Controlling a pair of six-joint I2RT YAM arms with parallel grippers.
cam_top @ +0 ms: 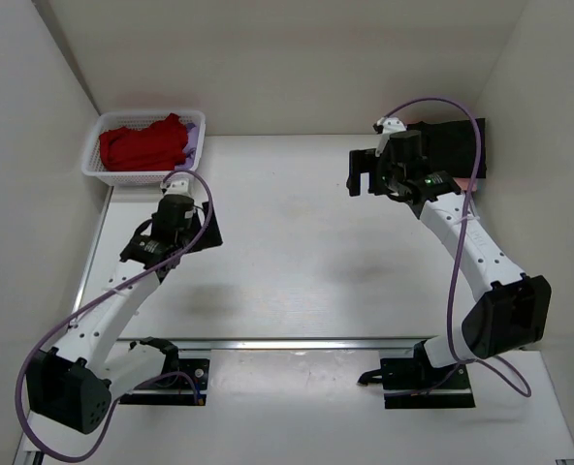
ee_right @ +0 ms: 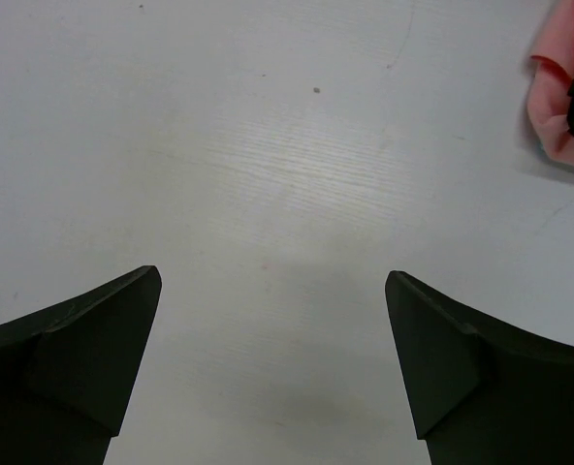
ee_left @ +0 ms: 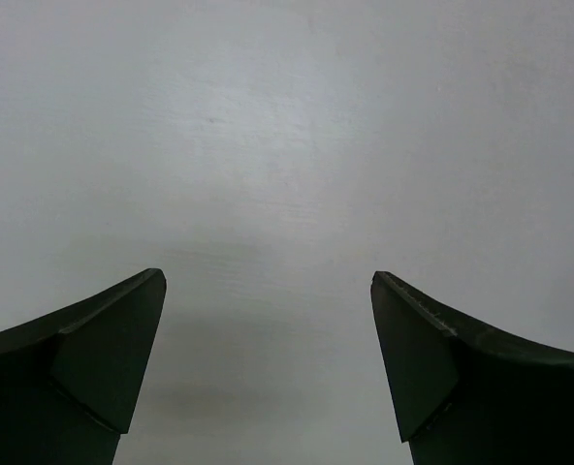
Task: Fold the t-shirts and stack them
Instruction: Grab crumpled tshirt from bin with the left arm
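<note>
Shirts sit at the table's point(cam_top: 297, 242) far corners. At far left a red t-shirt point(cam_top: 143, 143) lies bunched in the white mesh basket point(cam_top: 93, 167), long axis left to right, with lavender cloth point(cam_top: 193, 139) at its right side. At far right a black t-shirt point(cam_top: 457, 145) lies flat over a salmon pink t-shirt point(ee_right: 558, 92). The left hand point(ee_left: 268, 281) and right hand point(ee_right: 272, 276) hang over bare table, fingers spread apart, holding nothing.

The left gripper point(ee_left: 266, 278) holds its dark fingers point(ee_left: 103, 349) spread wide above the white table point(ee_left: 287, 126).
</note>
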